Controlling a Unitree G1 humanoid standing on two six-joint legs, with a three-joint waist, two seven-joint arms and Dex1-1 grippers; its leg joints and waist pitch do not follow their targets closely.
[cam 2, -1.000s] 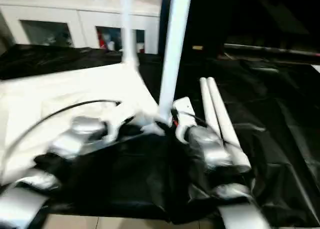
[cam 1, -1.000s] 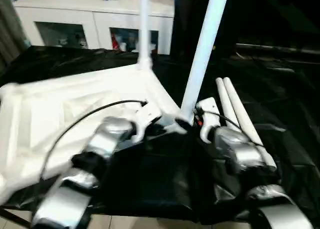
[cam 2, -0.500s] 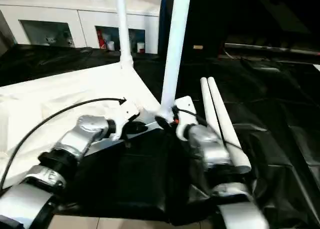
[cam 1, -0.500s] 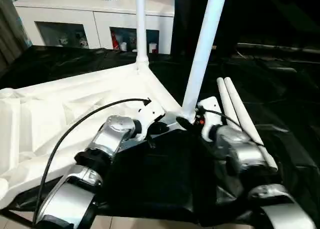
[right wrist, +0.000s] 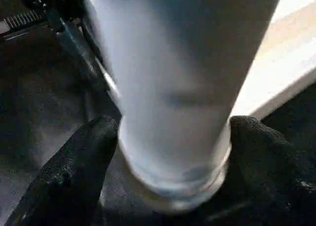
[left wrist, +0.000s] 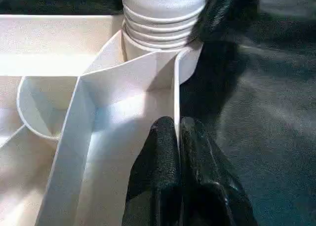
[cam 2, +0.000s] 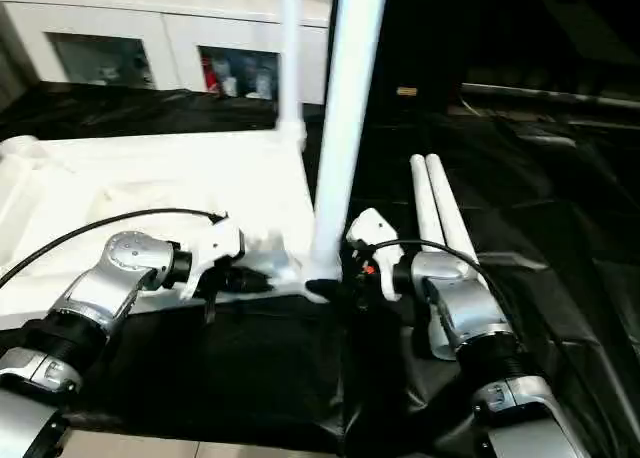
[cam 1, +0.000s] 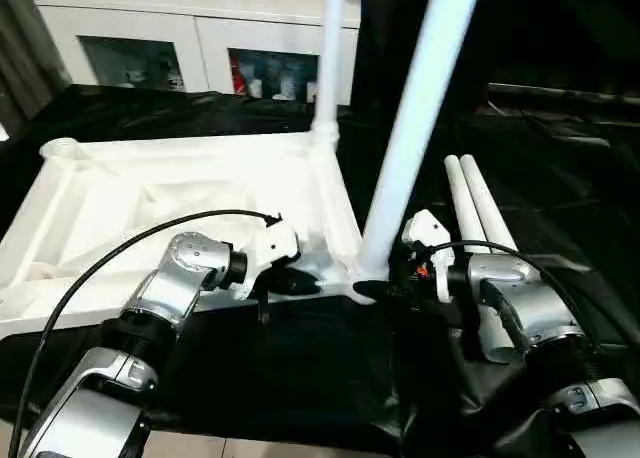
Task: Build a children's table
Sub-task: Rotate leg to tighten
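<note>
The white tabletop (cam 1: 180, 193) lies ribbed side up on the black-covered table. One white leg (cam 1: 329, 48) stands in its far right corner socket. A second leg (cam 1: 415, 148) leans up from the near right corner socket (left wrist: 185, 63), its threaded end (left wrist: 163, 14) at the socket's mouth. My right gripper (right wrist: 173, 137) is open around this leg just above its base, also seen as the right gripper (cam 1: 392, 284) beside the corner. My left gripper (left wrist: 177, 125) is shut on the tabletop's thin rim a little short of that corner. Two more legs (cam 1: 472, 203) lie side by side on the right.
A white cabinet (cam 1: 200, 38) with glass doors stands beyond the table's far edge. Black sheeting (cam 1: 560, 178) covers the table around the tabletop. A black cable (cam 1: 130, 248) loops over my left forearm.
The view has shifted and sharpened. The tabletop now lies squarer to me, its far left corner showing in view. The left gripper keeps its hold at the near right corner; the right has loosened around the leg.
</note>
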